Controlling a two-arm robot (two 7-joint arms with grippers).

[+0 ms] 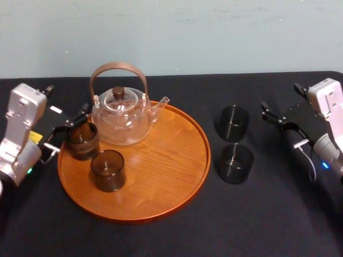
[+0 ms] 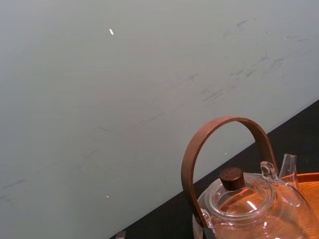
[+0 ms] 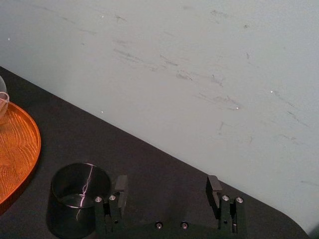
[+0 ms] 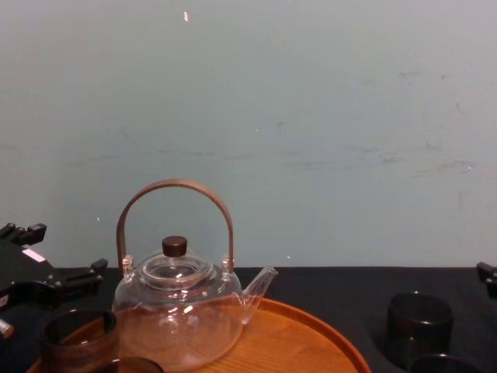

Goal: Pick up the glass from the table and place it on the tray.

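Already about halfway, by the look of it. Counted 2 dark glasses inside the round wooden tray [image 1: 161, 182], next to the clear glass teapot [image 1: 123, 120]: the back tray glass [image 1: 81, 140] by the left rim and the front tray glass [image 1: 107, 170] closer in. Found the left end effector [image 1: 67, 134] right at the back tray glass, held still and open above the table. Not gripping it.

Left to do: 2 more dark glasses out on the black bench [image 1: 268, 214], to the right of the tray. Far bench glass [image 1: 233, 122] and near bench glass [image 1: 235, 163] both upright, close together, apart from the tray.

Spotted the right end effector [image 3: 167, 185] spread wide, holding nothing, just beside what seems the far bench glass. Probably next: close on that one, lift, carry across to a bare patch of tray.
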